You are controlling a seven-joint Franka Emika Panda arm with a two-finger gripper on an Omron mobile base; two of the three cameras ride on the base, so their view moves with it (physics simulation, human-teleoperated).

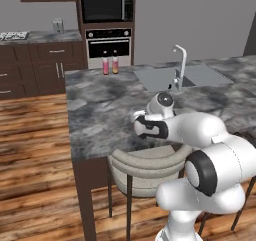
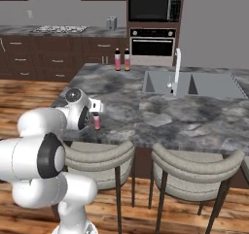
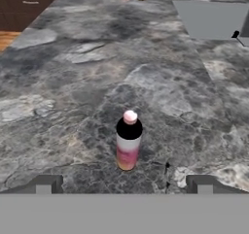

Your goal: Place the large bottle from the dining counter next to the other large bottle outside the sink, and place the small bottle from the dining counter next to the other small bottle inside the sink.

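at the left of the table [image 3: 58, 82], near its front edge, i have the hand [image 3: 124, 184] above bottle height and tilted, pointing forward and down at the stone, with both fingertips [image 3: 46, 183] spread wide and nothing between them. the small bottle from the dining counter [image 3: 129, 141] stands upright just ahead, centred in the gap, untouched; from the right base camera it shows pink [image 2: 97, 122] beside the wrist. further back, two tall pink bottles [image 1: 110, 64] stand together at the far edge. to the right lies the sink [image 2: 194, 85] with its arched faucet [image 2: 176, 68], well apart from the hand.

my worries, as i judge them: the bottle is slim and tall for its base, so if i drive forward too fast, the palm could knock it over before the fingers close, and it would roll on the smooth stone. if one finger lands first, it could skid sideways. a grip taken too high, on the cap, could let it swing or slip on the long carry to the sink. the faucet also stands in the way of a careless approach.

the arm itself is folded tight, with the elbow high above the stool [image 1: 145, 165] and the forearm reaching forward over the table edge.
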